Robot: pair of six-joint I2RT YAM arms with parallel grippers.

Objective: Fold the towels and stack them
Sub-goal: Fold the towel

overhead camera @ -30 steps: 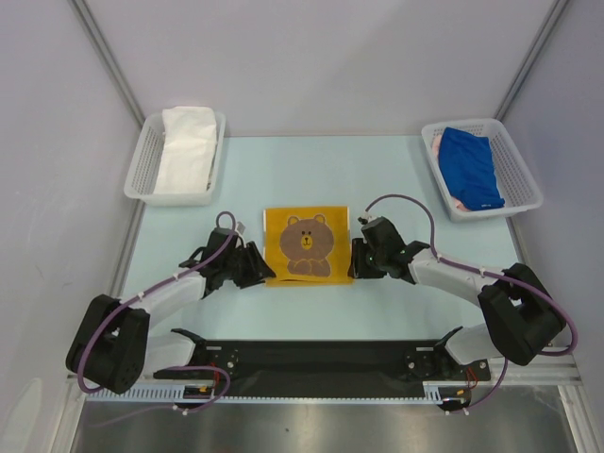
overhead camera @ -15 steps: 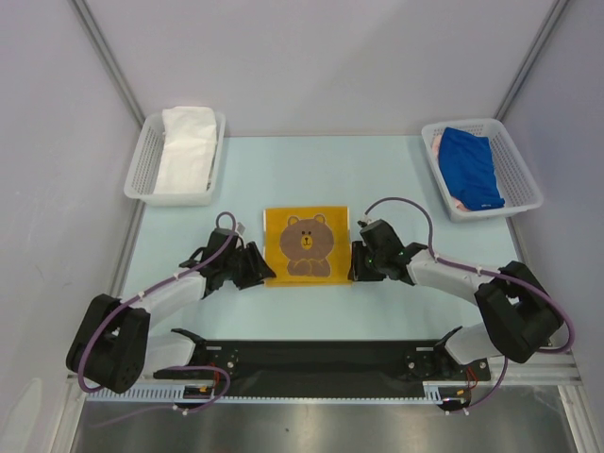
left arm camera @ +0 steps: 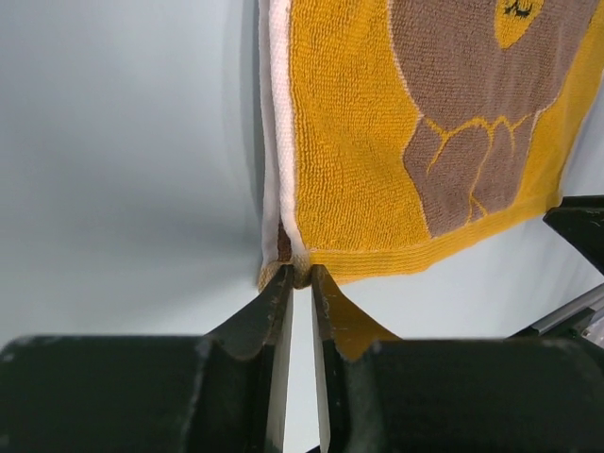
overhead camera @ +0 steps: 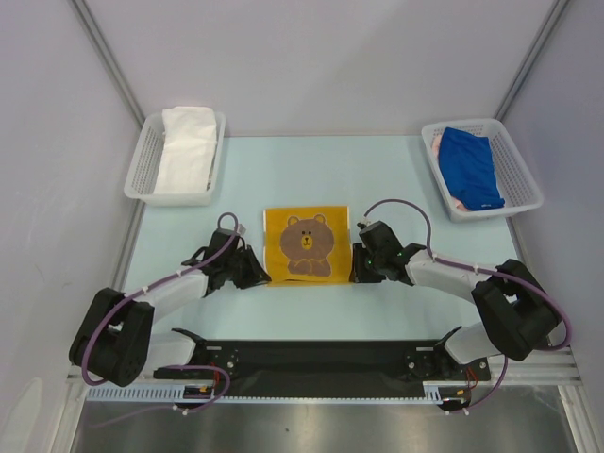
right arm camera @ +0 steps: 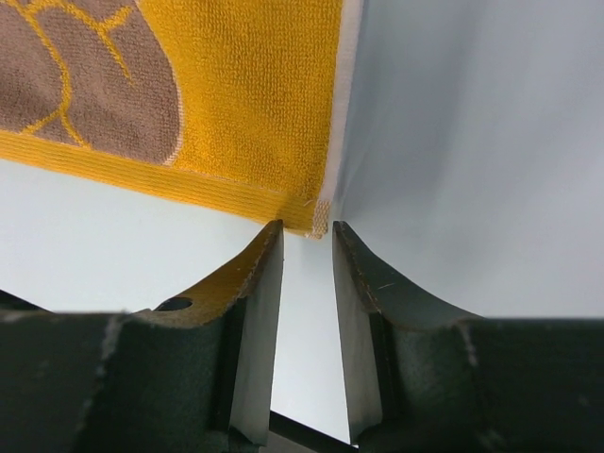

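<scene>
The bear towel point(overhead camera: 305, 245) lies flat on the bench point(overhead camera: 283, 179) between the two arms. The jaws of the left gripper point(left arm camera: 299, 274) are almost closed on its near left corner. The jaws of the right gripper point(right arm camera: 304, 226) stand apart; the near right corner lies just before their tips, not gripped. A white towel point(overhead camera: 186, 146) lies in the left basket point(overhead camera: 138, 175), a blue towel point(overhead camera: 470, 165) in the right basket point(overhead camera: 521, 176)
</scene>
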